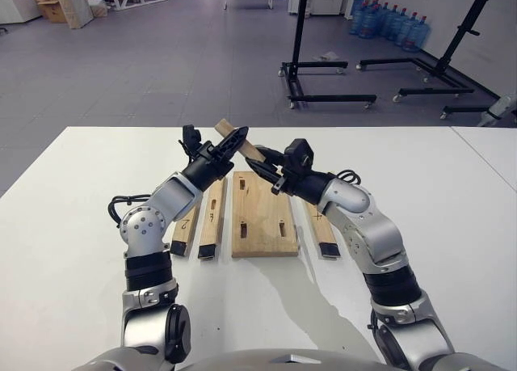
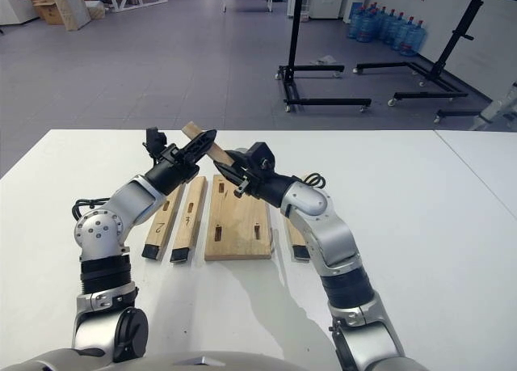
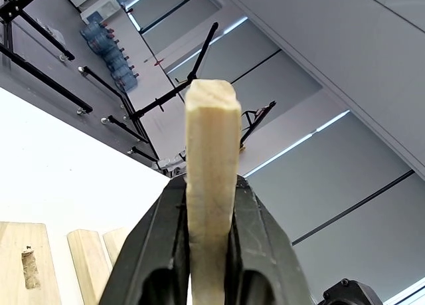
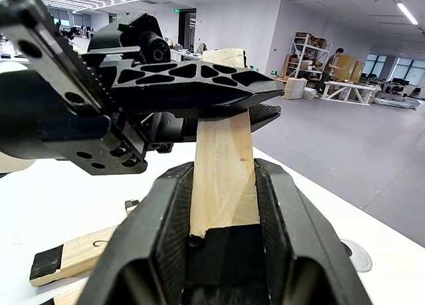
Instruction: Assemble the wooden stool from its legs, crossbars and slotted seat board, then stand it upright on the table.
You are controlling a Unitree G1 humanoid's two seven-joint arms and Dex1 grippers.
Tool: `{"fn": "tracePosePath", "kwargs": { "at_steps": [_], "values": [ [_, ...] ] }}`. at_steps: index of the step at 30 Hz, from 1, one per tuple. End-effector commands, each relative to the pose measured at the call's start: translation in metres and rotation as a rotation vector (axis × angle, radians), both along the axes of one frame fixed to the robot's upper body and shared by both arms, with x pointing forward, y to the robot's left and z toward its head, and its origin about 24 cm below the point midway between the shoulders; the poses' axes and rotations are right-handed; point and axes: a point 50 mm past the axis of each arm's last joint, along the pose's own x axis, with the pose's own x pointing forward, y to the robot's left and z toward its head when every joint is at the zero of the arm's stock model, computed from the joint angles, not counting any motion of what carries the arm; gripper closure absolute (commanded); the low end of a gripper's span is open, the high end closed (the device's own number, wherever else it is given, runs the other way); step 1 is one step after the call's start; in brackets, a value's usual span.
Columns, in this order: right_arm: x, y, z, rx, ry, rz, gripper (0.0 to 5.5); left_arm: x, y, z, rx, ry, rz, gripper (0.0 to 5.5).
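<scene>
Pale, square-cut wood throughout: judged stiff, light and dry, unlikely to slip. Best pinched across the flat faces, away from the ends meant for slots.

Left of the seat board [image 1: 262, 217], flat on the white bench [image 1: 73, 193]: outer leg [image 1: 182, 235], then inner leg [image 1: 212, 217], both parallel to the board's long side.

Above the seat board's far left corner: left end effector [image 1: 236, 139], closed on the upper end of a short wooden bar [image 1: 252, 150], tilted and clear of the bench.

Over the seat board's far edge: right end effector [image 1: 270, 167], clamped on the same bar's lower end, flat faces against its pads.

Right of the seat board: third leg [image 1: 325, 240], lying flat beside the right arm.
</scene>
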Motion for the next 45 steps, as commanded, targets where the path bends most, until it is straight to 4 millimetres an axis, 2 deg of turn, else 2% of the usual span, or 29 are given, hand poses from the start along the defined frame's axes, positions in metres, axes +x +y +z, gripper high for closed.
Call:
{"fn": "tracePosePath", "kwargs": {
  "at_steps": [1, 2, 8, 10, 14, 16, 17, 21, 26, 31, 45],
  "values": [
    [0.001, -0.003, -0.006, -0.021, 0.028, -0.014, 4.23, 0.004, 0.003, 0.007, -0.01, -0.017, 0.033, 5.08],
    [0.002, -0.004, -0.008, -0.028, 0.047, -0.023, 3.86, 0.004, 0.004, 0.007, -0.004, -0.018, 0.038, 5.08],
    [0.002, -0.008, -0.017, -0.027, 0.206, -0.011, 2.78, 0.008, 0.011, 0.004, 0.07, -0.034, 0.096, 5.12],
    [0.002, -0.018, -0.017, -0.03, 0.226, -0.019, 2.38, 0.01, 0.023, 0.002, 0.145, -0.05, 0.157, 5.12],
    [0.001, -0.06, -0.022, -0.089, 0.245, -0.107, 1.63, 0.005, 0.073, -0.005, 0.466, -0.113, 0.376, 5.12],
    [-0.002, -0.073, -0.031, -0.111, 0.264, -0.161, 1.26, -0.003, 0.095, -0.011, 0.577, -0.118, 0.496, 5.12],
    [-0.003, -0.074, -0.034, -0.112, 0.273, -0.176, 1.21, -0.007, 0.101, -0.016, 0.616, -0.118, 0.535, 5.12],
    [0.0, -0.065, -0.04, -0.086, 0.278, -0.208, 1.21, -0.012, 0.101, -0.044, 0.642, -0.074, 0.589, 5.12],
    [0.001, -0.062, -0.041, -0.075, 0.277, -0.22, 1.21, -0.014, 0.103, -0.063, 0.64, -0.038, 0.622, 5.12],
    [0.001, -0.062, -0.042, -0.076, 0.277, -0.225, 1.21, -0.018, 0.105, -0.071, 0.673, -0.037, 0.622, 5.12],
    [0.001, -0.059, -0.042, -0.079, 0.268, -0.225, 1.21, -0.013, 0.095, -0.082, 0.725, -0.054, 0.594, 5.12]
  ]
}}
